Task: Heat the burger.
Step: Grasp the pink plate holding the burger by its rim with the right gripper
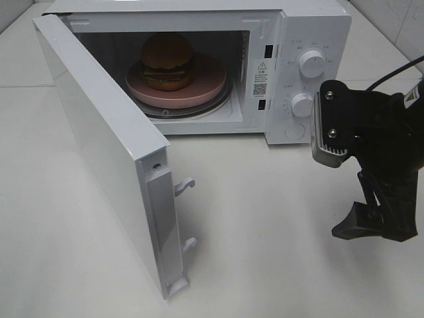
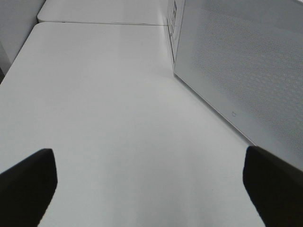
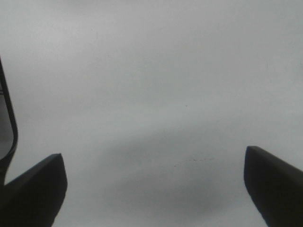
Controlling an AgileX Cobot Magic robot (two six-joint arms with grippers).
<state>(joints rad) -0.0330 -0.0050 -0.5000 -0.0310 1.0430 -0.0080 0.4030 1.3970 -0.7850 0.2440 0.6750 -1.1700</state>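
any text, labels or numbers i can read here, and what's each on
No text is legible.
Sticker on the microwave front frame: warning triangle and QR code, print too small to read.
Markings around the upper knob and lower knob: too small.
Side label, left wrist view: blurred.

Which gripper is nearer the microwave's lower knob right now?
Right. The right gripper hangs open just in front and right of the lower knob; the left gripper sits outside the open microwave door, facing its outer side, unseen in the high view.
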